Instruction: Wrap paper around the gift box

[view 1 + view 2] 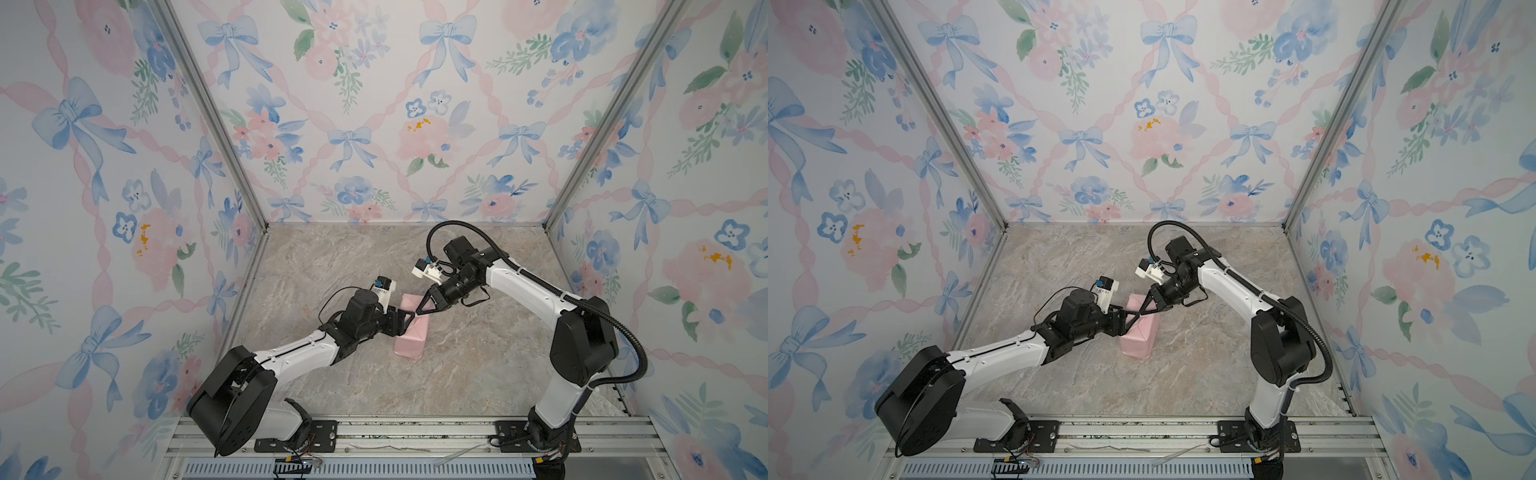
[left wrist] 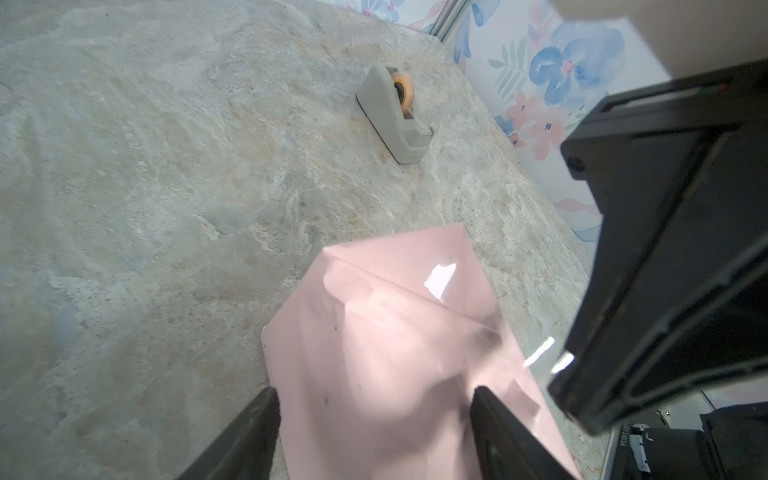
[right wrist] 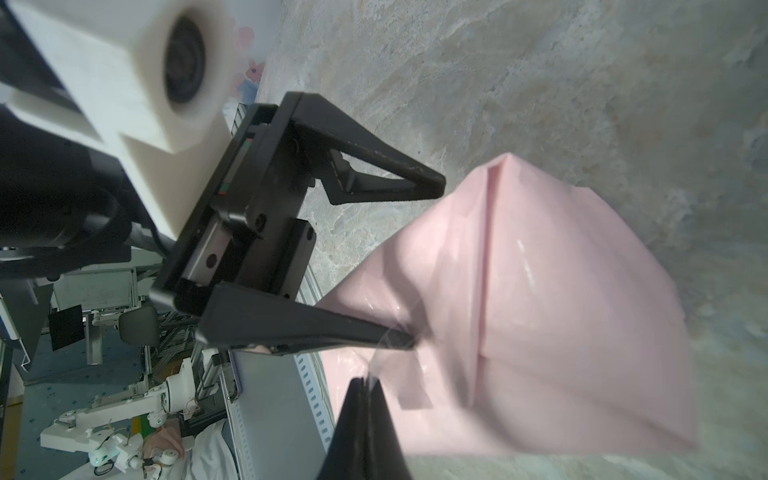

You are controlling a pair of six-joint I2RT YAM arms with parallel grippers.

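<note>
The pink paper [image 1: 411, 337] [image 1: 1139, 338] is folded up into a parcel in the middle of the stone-patterned table [image 1: 478, 374], a little below the centre of the frame in both top views. The gift box is out of sight inside it. The parcel's upper end is folded to a point and creases run along its length.

The left claw [image 1: 409, 324] [image 1: 1128, 323] comes in from the left and stands open. In the left wrist view its two fingers [image 2: 266, 415] straddle the paper.

The right claw [image 1: 418, 311] [image 1: 1137, 314] reaches in from the upper right, tips in the air above the parcel's upper part, and it is closed. In the right wrist view it [image 3: 365, 384] pinches a clear shiny strip [image 3: 384, 353] that runs to one left finger.

A grey tape dispenser [image 2: 395, 112] stands on the table, well apart from the parcel.
</note>
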